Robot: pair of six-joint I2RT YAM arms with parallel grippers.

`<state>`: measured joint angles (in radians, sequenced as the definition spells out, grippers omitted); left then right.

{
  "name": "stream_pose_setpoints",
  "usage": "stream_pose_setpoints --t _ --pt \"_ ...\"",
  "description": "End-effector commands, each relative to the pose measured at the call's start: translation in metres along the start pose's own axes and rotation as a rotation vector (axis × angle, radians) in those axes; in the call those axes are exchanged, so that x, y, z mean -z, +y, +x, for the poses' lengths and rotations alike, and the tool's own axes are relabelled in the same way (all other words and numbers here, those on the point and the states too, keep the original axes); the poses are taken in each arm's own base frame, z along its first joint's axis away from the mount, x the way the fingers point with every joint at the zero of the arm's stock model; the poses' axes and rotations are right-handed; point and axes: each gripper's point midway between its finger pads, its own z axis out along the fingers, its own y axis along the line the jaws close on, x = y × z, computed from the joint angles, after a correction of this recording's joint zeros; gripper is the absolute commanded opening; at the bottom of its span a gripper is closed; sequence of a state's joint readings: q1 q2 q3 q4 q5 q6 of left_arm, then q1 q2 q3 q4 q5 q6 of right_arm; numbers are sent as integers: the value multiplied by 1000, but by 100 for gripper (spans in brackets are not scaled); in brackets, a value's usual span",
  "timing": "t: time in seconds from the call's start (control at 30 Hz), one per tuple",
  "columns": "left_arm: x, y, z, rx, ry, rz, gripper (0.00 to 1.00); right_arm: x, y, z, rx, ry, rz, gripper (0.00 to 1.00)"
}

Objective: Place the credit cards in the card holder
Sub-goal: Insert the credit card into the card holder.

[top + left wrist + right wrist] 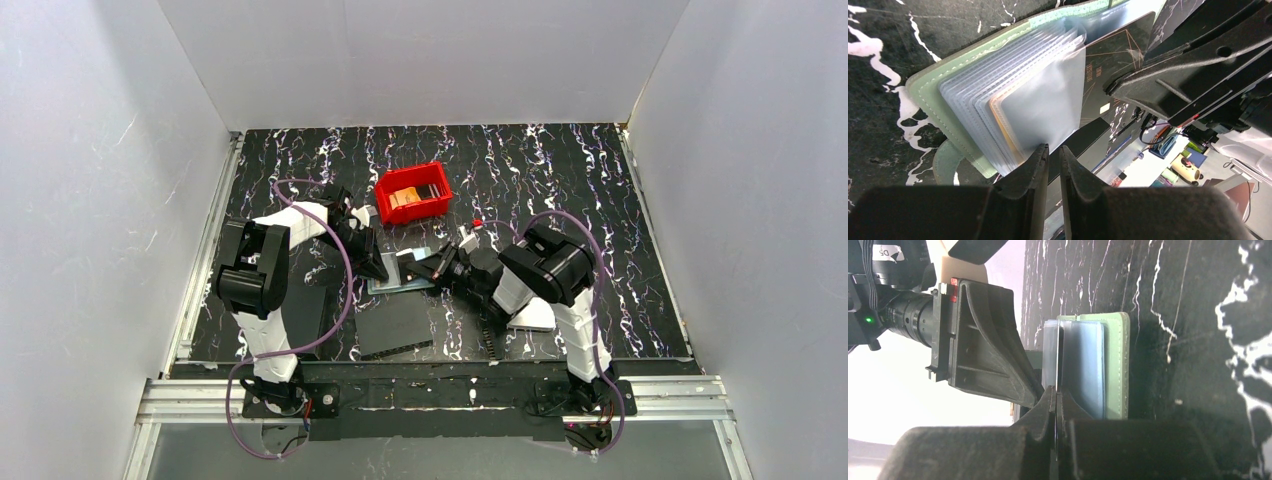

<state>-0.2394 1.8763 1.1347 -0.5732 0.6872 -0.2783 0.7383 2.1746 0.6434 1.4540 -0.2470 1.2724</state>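
My left gripper [1053,150] sits at one edge of the card holder [923,92], right by a corner of its clear pockets [1043,100]. Its two fingers are almost together, with only a thin gap. One finger touches the stack of pockets. I cannot tell if a pocket is pinched in there.

My right gripper [1054,392] reaches the card holder from the other side. Its fingers are squeezed tight on a thin dark card [1113,65] with orange lines. One end of that card goes in behind the front pockets.

The card holder lies open on the black marble table [560,170], between my two grippers. An orange card [997,117] shows inside one pocket.

Past the card holder, away from my bases, stands a red bin [425,212] with tan cards [403,198] in it.
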Motion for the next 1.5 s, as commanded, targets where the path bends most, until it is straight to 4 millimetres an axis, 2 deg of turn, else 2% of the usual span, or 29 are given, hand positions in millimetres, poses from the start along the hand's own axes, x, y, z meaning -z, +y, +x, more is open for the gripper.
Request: stream_pose_setpoints --t 0.0,0.2,0.23,0.37,0.43,0.5,0.57,0.67,0.7,0.73,0.83,0.87,0.93,1.0,1.03,1.07,1.2,1.3,1.47 --pt "-5 12 4 10 0 -42 14 1 7 5 39 -81 23 4" --pt "0 1 0 11 -17 1 14 -4 5 13 -10 -75 -26 1" --pt "2 -3 -1 12 -23 15 16 -3 3 13 -10 -80 -21 1" --pt "29 -15 -12 13 -104 32 36 -4 1 13 21 -69 7 3" --pt "44 -12 -20 9 -158 -3 46 -6 1 14 28 -59 16 4" --pt "53 -5 -24 9 -192 -46 50 -7 -1 16 24 -47 14 5" --pt "54 4 -24 15 -200 -89 54 -8 -1 18 22 -37 11 6" --pt "42 24 -22 40 -168 -144 57 -9 -3 19 25 -30 16 9" --pt "30 37 -18 74 -124 -167 56 -9 -2 20 24 -26 8 10" --pt "21 43 -16 93 -100 -162 50 -9 -2 21 24 -17 6 10" --pt "5 41 -7 137 -59 -98 25 -20 3 33 10 30 -24 8" --pt "-1 38 -4 156 -48 -61 19 -23 7 38 15 44 -34 8" --pt "-8 32 -3 183 -46 -4 14 -21 4 40 40 60 -7 10" --pt "-10 32 -2 191 -43 7 13 -12 -5 26 62 61 38 17" --pt "-9 34 -2 186 -48 -7 12 -8 -17 20 98 77 107 24" --pt "-9 36 -1 179 -45 -19 12 -3 -31 17 147 123 186 30" --pt "-10 36 -2 181 -37 -13 12 2 -49 16 244 224 324 44" --pt "-10 35 -3 177 -38 -8 11 10 -56 19 292 287 392 51" --pt "-10 34 -3 174 -38 -3 11 16 -54 13 404 359 462 61"
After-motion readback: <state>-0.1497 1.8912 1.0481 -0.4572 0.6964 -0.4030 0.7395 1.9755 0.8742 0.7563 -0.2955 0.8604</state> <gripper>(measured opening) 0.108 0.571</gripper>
